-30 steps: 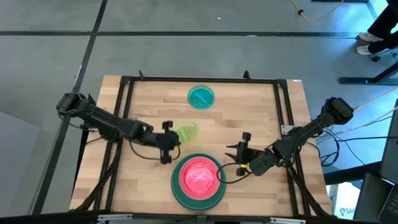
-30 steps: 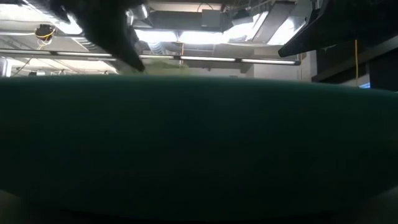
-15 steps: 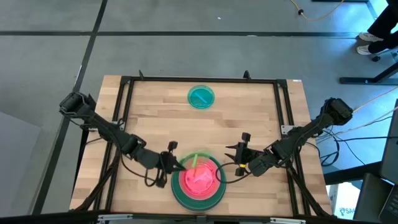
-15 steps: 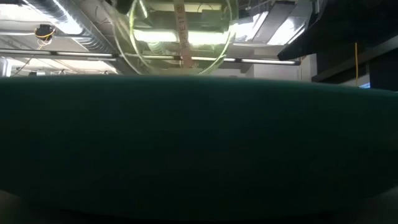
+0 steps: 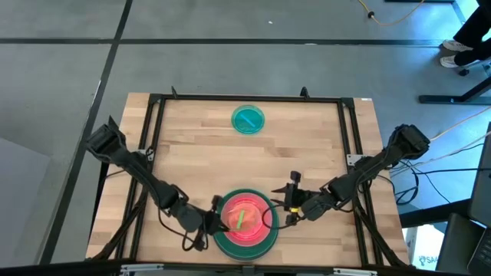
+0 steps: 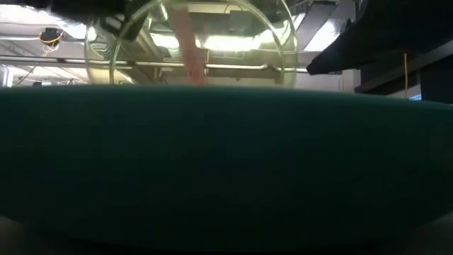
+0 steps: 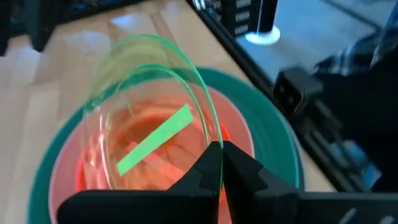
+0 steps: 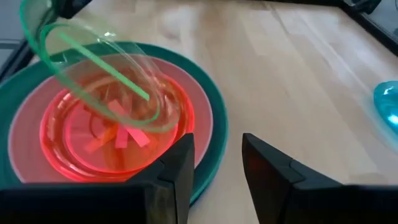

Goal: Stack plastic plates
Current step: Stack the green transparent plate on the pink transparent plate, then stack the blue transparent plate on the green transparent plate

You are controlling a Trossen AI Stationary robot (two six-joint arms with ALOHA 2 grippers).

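Since a second ago we have carried the lime plate (image 7: 146, 124) from the open table left of centre over to the stack at the near edge, and our left arm has swung down and inward with it. The lime plate now hangs tilted above the stack, its low edge close over the hot pink plate (image 8: 93, 146); we cannot tell whether it touches. The left gripper (image 7: 221, 163) is clenched on the lime plate's rim, fingers pinched together on it.

The stack sits at the front middle of the table (image 5: 192, 138): a dark green plate (image 5: 265, 234) at the bottom, a pale pink plate (image 8: 199, 115) on it, and the translucent hot pink plate nested on top. In the low view the dark green plate fills nearly everything, with the lime plate showing above its edge.

Our right gripper (image 8: 214, 158) hovers just right of the stack, its fingers parted and holding nothing.

The teal plate (image 5: 248, 119) lies alone near the far edge of the table, well apart from the stack.
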